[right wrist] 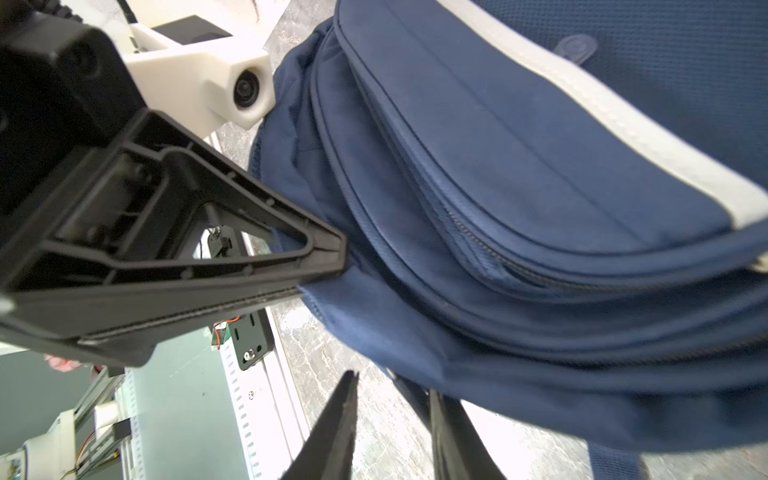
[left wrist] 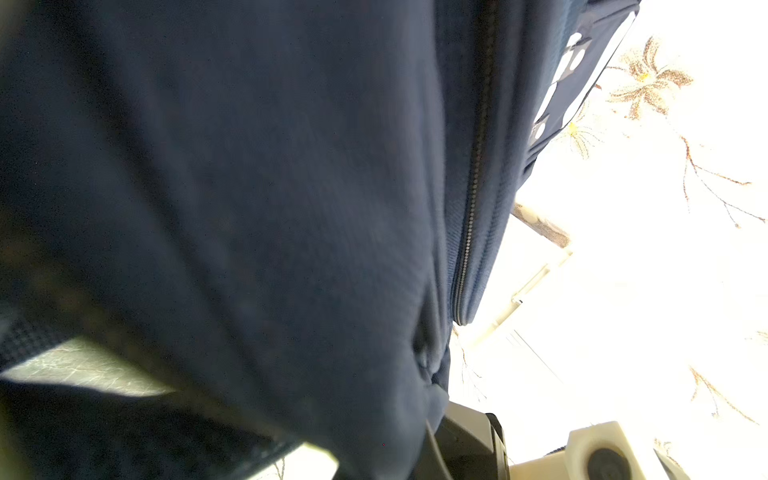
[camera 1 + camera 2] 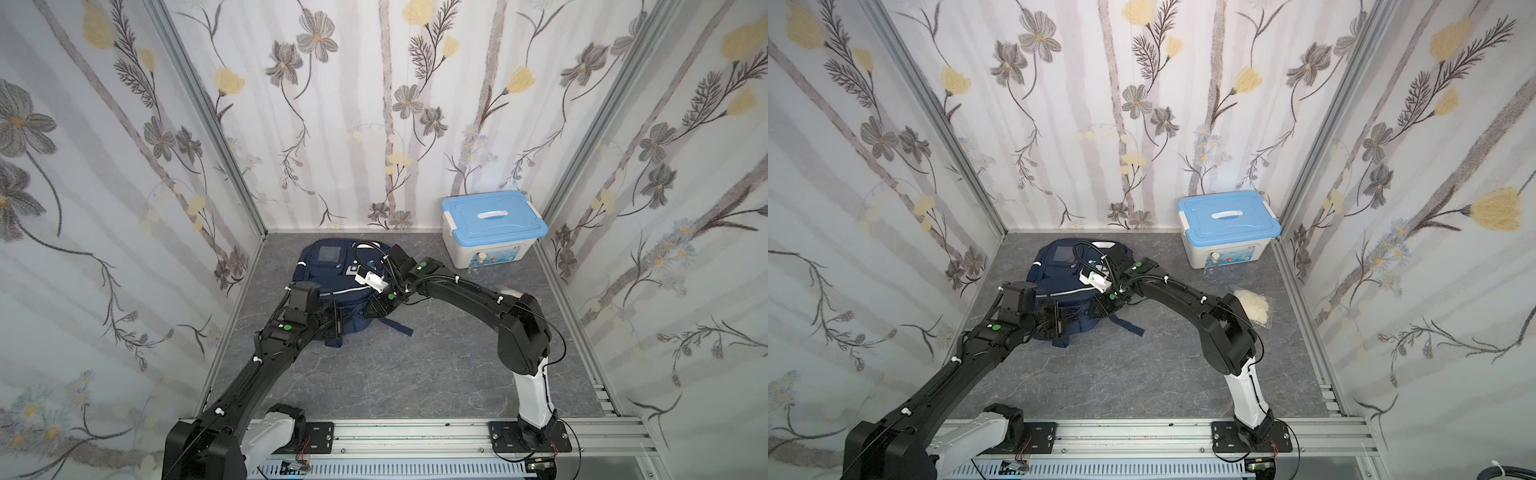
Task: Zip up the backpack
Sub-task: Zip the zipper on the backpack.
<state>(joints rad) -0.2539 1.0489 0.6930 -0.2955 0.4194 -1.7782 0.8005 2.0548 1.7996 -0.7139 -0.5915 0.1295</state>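
— Flowered wallpaper on three sides, grey marbled tabletop [image 3: 415, 374] below; what lies on it?

— One navy backpack [image 3: 324, 282], lying flat, directly under and against both grippers; one white box [image 3: 492, 226] with a blue lid, well apart beyond the right arm; one clear bag [image 3: 1252, 307] of pale stuff, beside that arm's elbow and visible in a top view only.

— And the two grippers?

— On the left gripper [image 1: 328, 270], the jaws are clamped together on a fold of the backpack's edge fabric; on the right gripper [image 1: 392, 384], the fingers stand parted, with no grip on anything that can be made out; a dark strip sits in the gap between them, contact unclear.

— How would the backpack handle?

— Probably soft and limp, and light for its bulk; the cloth would likely bunch, and the whole thing slide on the smooth top unless pinned, so the left pinch looks like an anchor; the best hold for the right gripper would be the small zip pull, not the cloth; that pull cannot be picked out; one zip track [image 1: 457, 224] curves just ahead of the right fingertips; at least one more seam runs alongside it.
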